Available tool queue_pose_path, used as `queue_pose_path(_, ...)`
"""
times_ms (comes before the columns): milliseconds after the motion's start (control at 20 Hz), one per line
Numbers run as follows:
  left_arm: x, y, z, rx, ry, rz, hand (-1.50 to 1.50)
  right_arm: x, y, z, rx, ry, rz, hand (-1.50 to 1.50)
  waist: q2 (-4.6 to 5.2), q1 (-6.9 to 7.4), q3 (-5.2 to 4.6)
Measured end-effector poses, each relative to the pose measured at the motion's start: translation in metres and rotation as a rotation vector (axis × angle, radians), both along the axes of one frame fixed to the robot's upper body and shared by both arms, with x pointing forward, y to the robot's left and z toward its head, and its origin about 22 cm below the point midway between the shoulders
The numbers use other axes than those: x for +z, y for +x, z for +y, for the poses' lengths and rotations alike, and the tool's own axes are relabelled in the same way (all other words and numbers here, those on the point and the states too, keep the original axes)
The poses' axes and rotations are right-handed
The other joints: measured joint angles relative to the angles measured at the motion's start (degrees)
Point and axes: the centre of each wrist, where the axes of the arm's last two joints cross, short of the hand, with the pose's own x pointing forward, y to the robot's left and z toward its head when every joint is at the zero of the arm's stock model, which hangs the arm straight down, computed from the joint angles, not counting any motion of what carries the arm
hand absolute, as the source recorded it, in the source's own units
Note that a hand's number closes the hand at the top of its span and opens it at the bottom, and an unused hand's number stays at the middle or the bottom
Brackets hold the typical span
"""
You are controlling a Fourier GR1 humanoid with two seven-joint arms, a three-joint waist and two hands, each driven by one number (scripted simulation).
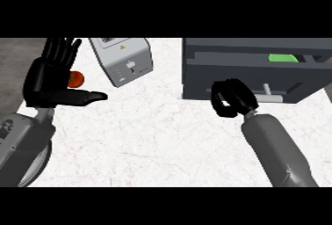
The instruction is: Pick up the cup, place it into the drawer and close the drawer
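- Cup [283, 58] is a green shape lying inside the open drawer [253, 66] at the far right (only its top shows above the drawer's inner wall).
- Nearest the view's lower edge, two grey forearms rise over the white marbled tabletop [156, 140].
- Right hand [232, 97] hangs just before the drawer's dark front, fingers curled inward and clasping nothing, beside the pale handle [268, 94].
- Left hand [55, 77] rests open at the left edge, fingers straight up and thumb out sideways.
- Behind its palm peeks an orange object [76, 79].
- Farther back stands a tilted grey appliance [123, 59].
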Motion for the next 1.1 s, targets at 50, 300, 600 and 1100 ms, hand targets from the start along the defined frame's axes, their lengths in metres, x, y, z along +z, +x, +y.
queue_pose_path(50,0.002,-0.001,0.005,0.001,0.0,-0.002,-1.5,0.0,0.007,-0.001,0.0,0.005,0.004,1.5,0.0,0.09,-0.01)
queue_pose_path(300,0.0,-0.011,0.017,-0.013,-0.002,-0.002,-1.5,0.005,0.033,-0.013,-0.011,0.012,0.039,1.5,0.24,1.22,-0.02)
queue_pose_path(600,-0.004,-0.012,0.018,-0.044,-0.017,0.0,-1.5,0.007,0.045,-0.022,-0.008,0.06,0.122,1.5,0.55,2.01,0.03)
queue_pose_path(1100,-0.009,-0.011,0.013,-0.095,-0.029,0.001,-1.5,0.008,0.048,-0.039,0.062,0.14,0.176,1.5,0.67,2.96,-0.08)
